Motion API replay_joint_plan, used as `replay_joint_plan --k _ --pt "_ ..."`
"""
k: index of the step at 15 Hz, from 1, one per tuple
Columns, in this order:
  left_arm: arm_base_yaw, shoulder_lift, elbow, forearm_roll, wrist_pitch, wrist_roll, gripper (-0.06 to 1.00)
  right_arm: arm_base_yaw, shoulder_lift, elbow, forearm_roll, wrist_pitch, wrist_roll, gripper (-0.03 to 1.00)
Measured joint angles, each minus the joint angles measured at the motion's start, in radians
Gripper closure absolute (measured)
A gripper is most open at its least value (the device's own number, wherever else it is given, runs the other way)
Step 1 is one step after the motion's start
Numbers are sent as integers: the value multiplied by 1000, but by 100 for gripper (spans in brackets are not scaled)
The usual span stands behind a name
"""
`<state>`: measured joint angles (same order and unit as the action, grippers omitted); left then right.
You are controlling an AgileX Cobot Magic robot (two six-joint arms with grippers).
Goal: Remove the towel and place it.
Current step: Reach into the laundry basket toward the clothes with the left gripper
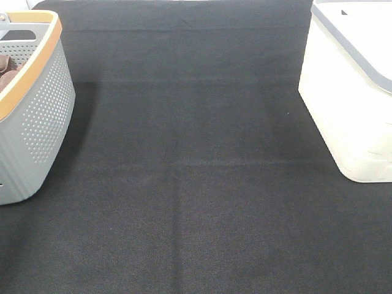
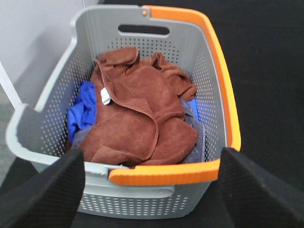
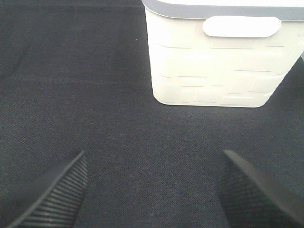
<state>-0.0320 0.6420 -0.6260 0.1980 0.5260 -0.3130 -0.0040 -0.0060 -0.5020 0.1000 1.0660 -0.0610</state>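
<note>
The reddish-brown towel (image 2: 137,114) lies crumpled on top of the pile inside the grey perforated basket (image 2: 213,95) with an orange rim; its small white tag (image 2: 105,96) shows. In the high view only a sliver of the towel (image 1: 6,72) shows in the basket (image 1: 43,116) at the far left. My left gripper (image 2: 152,190) is open and empty, hovering in front of and above the basket's near rim. My right gripper (image 3: 152,190) is open and empty above the black mat, facing the white bin (image 3: 213,57). Neither gripper shows in the high view.
Blue cloth (image 2: 80,109) and grey cloth (image 2: 194,137) lie under the towel in the basket. A white bin with a grey rim (image 1: 349,104) stands at the far right of the black mat (image 1: 196,184). A light wall (image 2: 28,38) lies beyond the basket.
</note>
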Motion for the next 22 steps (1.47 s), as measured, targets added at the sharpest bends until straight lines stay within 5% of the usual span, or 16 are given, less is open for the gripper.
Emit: replay_joint_plan --k 4,9,17,20,22 --pt "0 294 -187 44 36 -20 21 0 0 0 0 0 0 25" --pt "0 684 -496 105 213 -20 21 0 0 0 0 0 0 25" --pt "26 1041 -872 139 395 -20 21 0 0 0 0 0 0 25" --pt "127 1124 -962 93 445 3 21 0 0 0 0 0 0 25" --pt "212 1175 -983 -19 442 68 21 0 0 0 0 0 0 25"
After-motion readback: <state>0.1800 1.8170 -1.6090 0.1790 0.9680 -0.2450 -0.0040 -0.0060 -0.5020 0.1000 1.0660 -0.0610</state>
